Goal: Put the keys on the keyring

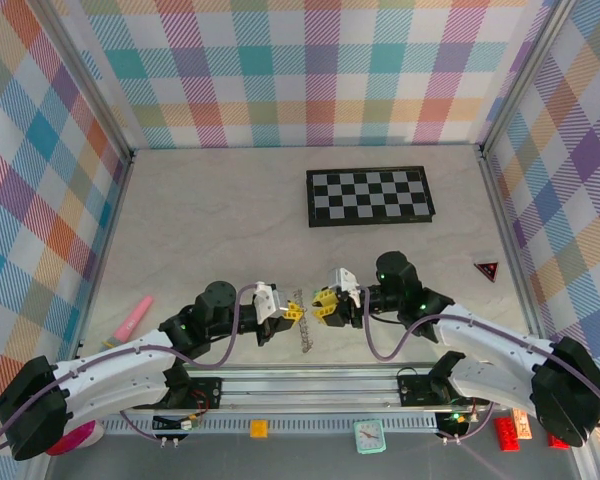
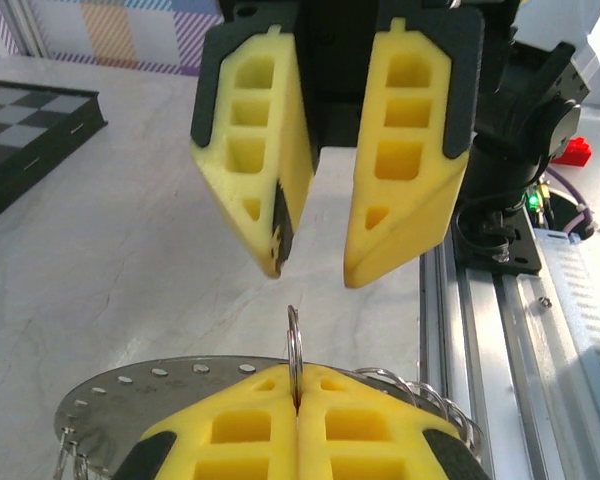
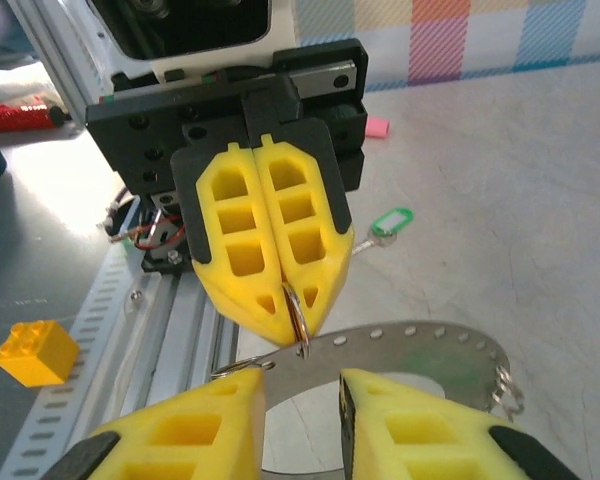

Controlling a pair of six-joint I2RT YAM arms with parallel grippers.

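Grey, flat metal with punched holes and a chain edge, the keyring point(image 3: 420, 340) sits low between the 2 grippers. The left gripper point(image 3: 283, 300) is clamped on its thin upright wire loop point(image 3: 298, 318). The right gripper point(image 2: 313, 268) faces it, jaws apart and empty. 1 green-headed key point(image 3: 390, 220) lies flat on the table point(image 3: 520, 200) further left, nearer the left arm.

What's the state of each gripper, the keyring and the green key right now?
left gripper: shut on the thin wire loop of the keyring.
right gripper: open, holding nothing, facing the left one.
keyring: held by that loop, between both grippers.
green key: lying loose on the table, off the keyring.
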